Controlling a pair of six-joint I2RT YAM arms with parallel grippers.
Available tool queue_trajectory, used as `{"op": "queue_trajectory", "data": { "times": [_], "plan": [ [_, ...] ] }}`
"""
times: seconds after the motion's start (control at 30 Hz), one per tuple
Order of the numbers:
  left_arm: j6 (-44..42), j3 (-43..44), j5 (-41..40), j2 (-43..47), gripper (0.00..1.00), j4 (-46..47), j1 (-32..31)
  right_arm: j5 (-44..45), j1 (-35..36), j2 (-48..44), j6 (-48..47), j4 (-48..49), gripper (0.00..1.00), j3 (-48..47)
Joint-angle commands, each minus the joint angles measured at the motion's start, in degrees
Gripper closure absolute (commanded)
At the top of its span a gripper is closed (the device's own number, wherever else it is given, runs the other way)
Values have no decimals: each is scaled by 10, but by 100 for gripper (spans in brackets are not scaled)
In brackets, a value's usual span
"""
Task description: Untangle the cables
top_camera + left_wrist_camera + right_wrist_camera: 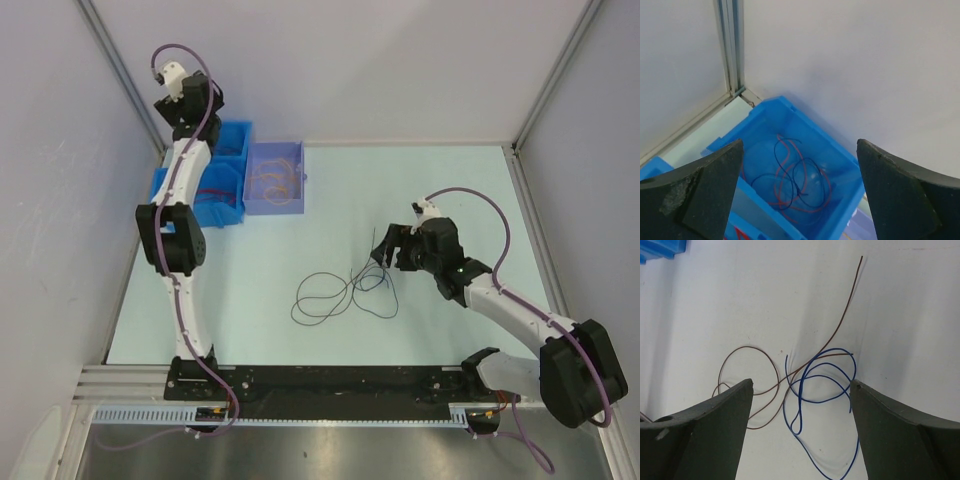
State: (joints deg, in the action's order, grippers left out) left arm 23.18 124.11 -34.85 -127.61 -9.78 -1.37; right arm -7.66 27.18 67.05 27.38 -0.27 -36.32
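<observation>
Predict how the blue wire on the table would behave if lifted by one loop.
Probably floppy: the blue wire lies in loose curls, so it should droop. Likely light, being thin. It crosses the brown wire, so may drag it.

You will find no text, label, brand, number or sign that can be read in any of the three views.
</observation>
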Motion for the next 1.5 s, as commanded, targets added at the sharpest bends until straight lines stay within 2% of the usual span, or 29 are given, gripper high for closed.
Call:
{"op": "queue_trajectory", "data": {
  "times": [0.0, 0.03, 0.2, 0.3, 0.43, 0.57, 0.77, 0.8, 0.97, 1.1, 1.3, 1.47],
  "plan": [
    [41, -21, 65, 87, 0, -25, 0, 11, -3, 4, -2, 25, 18, 4],
    [51, -43, 110, 97, 0, -27, 0, 12, -4, 4, -2, 24, 18, 4],
    [79, -106, 211, 145, 0, -52, -17, 25, -13, -13, -6, 13, 18, 3],
    [67, -161, 219, 173, 0, -55, -51, 32, -14, -22, -9, 6, 18, 3],
    [41, -281, 235, 248, 0, -16, -99, 41, -17, -31, -11, -10, 18, 4],
    [0, -329, 260, 275, 0, -27, -147, 44, -41, -40, -6, -21, 18, 4],
    [-60, -391, 380, 312, 0, -17, -204, 23, -83, -38, 9, -32, 19, 4],
    [-56, -408, 425, 316, 0, -13, -211, 19, -90, -39, 14, -34, 19, 4],
    [-56, -428, 468, 319, 1, -27, -261, 19, -128, -58, 37, -62, 19, 4],
    [-38, -445, 485, 306, 2, -26, -336, 42, -141, -86, 38, -92, 19, 4],
    [-20, -429, 476, 259, 5, -43, -412, 58, -158, -120, 36, -135, 18, 3],
    [-2, -413, 460, 221, 8, -59, -449, 64, -166, -156, 29, -170, 18, 3]
  ]
}}
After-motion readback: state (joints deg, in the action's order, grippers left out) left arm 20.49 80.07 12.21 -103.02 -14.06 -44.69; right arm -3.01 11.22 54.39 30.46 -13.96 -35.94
